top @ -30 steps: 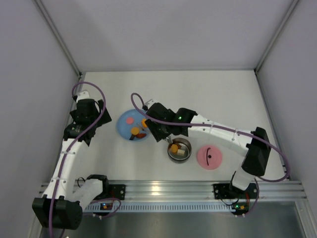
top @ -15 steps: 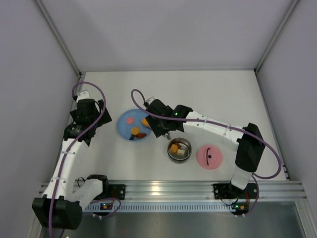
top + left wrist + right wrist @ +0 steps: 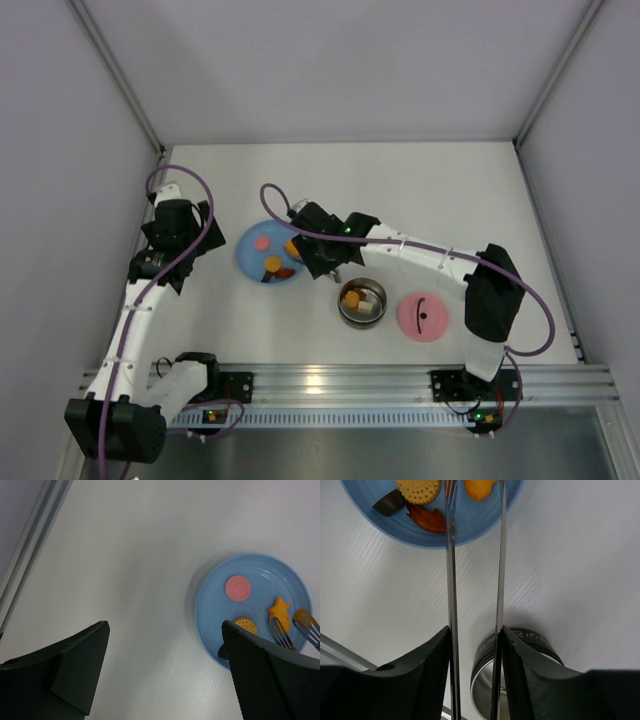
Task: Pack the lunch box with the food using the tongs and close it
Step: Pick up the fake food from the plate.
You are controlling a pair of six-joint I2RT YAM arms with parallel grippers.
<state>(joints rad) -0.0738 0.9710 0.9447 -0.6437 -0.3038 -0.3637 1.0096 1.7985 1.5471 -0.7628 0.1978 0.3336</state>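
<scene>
A matte white table sits boxed in by pale grey walls. From above, the lunch box, a small round bowl of shiny steel, stands toward the table's 6 o'clock edge with an orange piece and a pale piece inside. Its flat pink lid, with a dark curved handle, lies just beside it at 3 o'clock, not touching. The blue plate lies at 10 o'clock from the bowl. Only the right wrist view shows the grasp. The tongs, two slim polished arms, are pinched between the black fingers of the right gripper. Their tips reach over the plate by a dimpled round biscuit, a dark brown chunk and a red-brown leaf-shaped piece. The left wrist view sharpens shapes the top view blurs: a pink disc at the biscuit's 12 o'clock and an orange star at its 2 o'clock. The left gripper hovers at the plate's 9 o'clock, its jaws spread wide with nothing between them
</scene>
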